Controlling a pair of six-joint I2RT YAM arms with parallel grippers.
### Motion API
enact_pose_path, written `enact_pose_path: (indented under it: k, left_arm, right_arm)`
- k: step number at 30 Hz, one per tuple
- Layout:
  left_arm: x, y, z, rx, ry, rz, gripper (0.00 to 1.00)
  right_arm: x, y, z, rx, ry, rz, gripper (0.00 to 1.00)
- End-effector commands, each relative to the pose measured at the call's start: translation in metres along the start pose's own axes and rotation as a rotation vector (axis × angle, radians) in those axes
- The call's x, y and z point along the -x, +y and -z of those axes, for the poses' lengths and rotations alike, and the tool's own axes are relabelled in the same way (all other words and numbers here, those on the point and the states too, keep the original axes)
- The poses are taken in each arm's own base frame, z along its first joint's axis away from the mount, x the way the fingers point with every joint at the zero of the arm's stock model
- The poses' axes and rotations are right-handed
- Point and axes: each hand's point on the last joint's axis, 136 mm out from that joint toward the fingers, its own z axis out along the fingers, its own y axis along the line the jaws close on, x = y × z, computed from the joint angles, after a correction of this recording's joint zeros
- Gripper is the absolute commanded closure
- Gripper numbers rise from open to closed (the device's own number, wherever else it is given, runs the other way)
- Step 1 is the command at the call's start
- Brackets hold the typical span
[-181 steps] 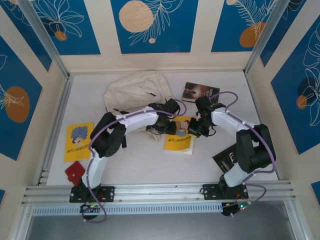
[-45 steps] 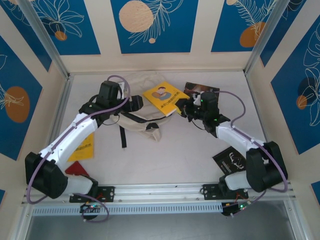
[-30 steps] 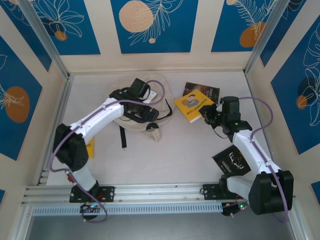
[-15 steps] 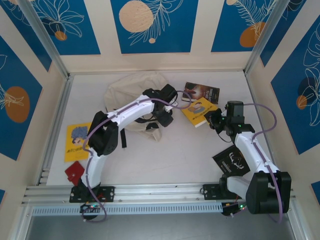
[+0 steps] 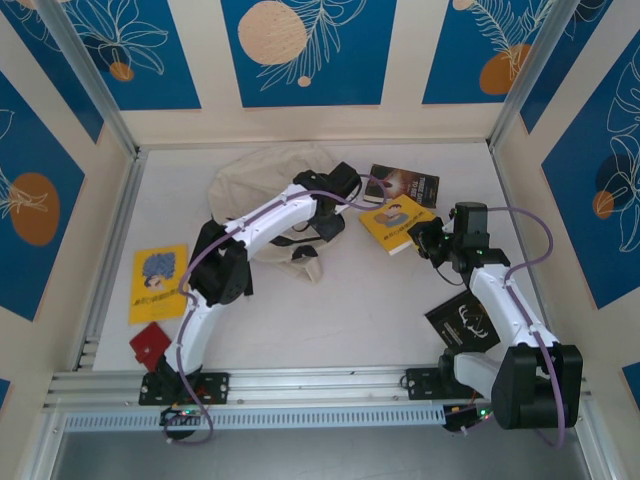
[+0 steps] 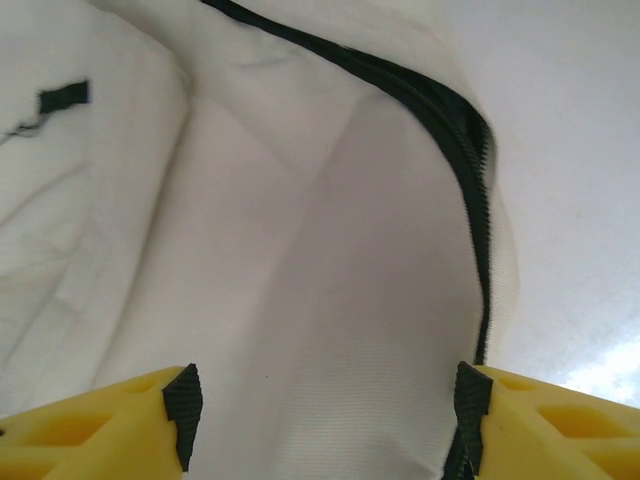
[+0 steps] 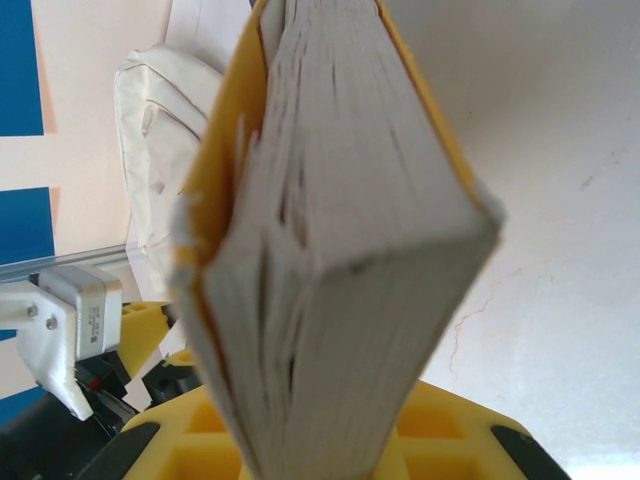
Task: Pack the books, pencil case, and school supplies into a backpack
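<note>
The cream-white backpack [image 5: 262, 174] lies at the back of the table, its black zip [image 6: 470, 170] running along an edge of white fabric. My left gripper [image 5: 347, 190] [image 6: 325, 410] is at the backpack's right edge, open, with slack fabric spanning the gap between its pads. My right gripper [image 5: 430, 240] [image 7: 330, 440] is shut on a yellow book [image 5: 398, 221] [image 7: 330, 230], held right of the backpack with its page edges toward the wrist camera. A dark brown book [image 5: 402, 184] lies behind it. A black book [image 5: 462, 322] lies near the right base and another yellow book [image 5: 157, 283] at the left.
A small red item [image 5: 150, 345] lies by the left arm's base. Black straps [image 5: 245, 270] trail from the backpack toward the table's middle. Aluminium rails and walls close in the table on all sides.
The right gripper lifted the yellow book up beside the backpack, then drew it back to the right. The left gripper swept across the backpack to its right edge. Little moved in the last half second.
</note>
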Motion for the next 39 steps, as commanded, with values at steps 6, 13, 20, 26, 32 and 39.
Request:
enact_pose_path:
  k: [6, 13, 20, 26, 32, 39]
  left_arm:
    - [-0.003, -0.006, 0.008, -0.042, 0.015, -0.030, 0.31]
    - [-0.003, -0.031, -0.002, -0.166, 0.016, -0.022, 0.27]
    - [-0.004, -0.022, -0.027, -0.072, 0.059, -0.021, 0.31]
    - [0.006, 0.011, -0.015, 0.097, 0.013, 0.032, 0.46]
    - [0.016, 0.011, 0.014, -0.010, -0.058, 0.060, 0.44]
    - [-0.001, 0.015, 0.011, -0.037, 0.000, 0.024, 0.40]
  right_arm:
    - [0.002, 0.023, 0.005, 0.103, -0.006, 0.032, 0.96]
    - [0.003, 0.022, 0.006, 0.095, -0.011, 0.032, 0.96]
    - [0.003, 0.022, 0.006, 0.093, -0.012, 0.033, 0.96]
    - [0.003, 0.021, 0.006, 0.091, -0.013, 0.031, 0.96]
    - [0.003, 0.020, 0.005, 0.088, -0.011, 0.030, 0.96]
    - [0.002, 0.020, 0.005, 0.092, -0.008, 0.029, 0.96]
